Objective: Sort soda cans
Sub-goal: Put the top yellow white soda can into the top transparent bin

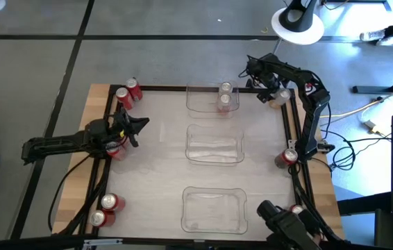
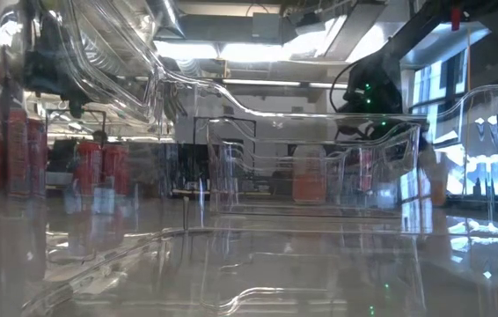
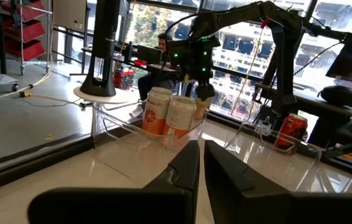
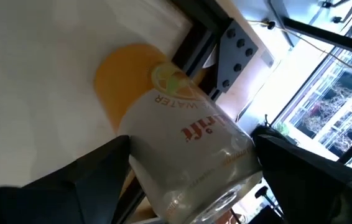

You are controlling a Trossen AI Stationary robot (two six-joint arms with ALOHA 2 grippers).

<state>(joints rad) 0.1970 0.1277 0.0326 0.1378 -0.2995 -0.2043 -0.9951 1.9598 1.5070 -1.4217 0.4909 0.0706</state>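
Note:
My right gripper [image 1: 273, 94] [image 4: 191, 146] is at the table's far right corner, shut on a white soda can with an orange lower end [image 4: 182, 143] [image 1: 279, 98]. Two more white-and-orange cans [image 1: 225, 95] [image 3: 170, 115] stand upright in the far clear tray [image 1: 200, 104]. Red cans [image 1: 116, 148] stand along the table's edges: far left [image 1: 128, 92], under the left arm, near left [image 1: 106, 207] and right [image 1: 289, 156]. My left gripper [image 1: 143, 123] [image 3: 201, 155] waits at the left side, shut on nothing, pointing level across the table. My right gripper has the can's white wall [image 4: 140, 163] between its two fingers, one on each opposite side, at the upper half near the silver top. The fingers slant down onto it from above. The can's orange end [image 4: 126, 74] is by the black frame; I cannot tell whether it is lifted.
A middle clear tray [image 1: 214, 132] and a near clear tray [image 1: 213, 193] hold no cans. A black frame [image 1: 290, 125] runs around the white table top. Another red can [image 1: 297, 208] stands at the near right by a dark camera mount [image 1: 287, 226].

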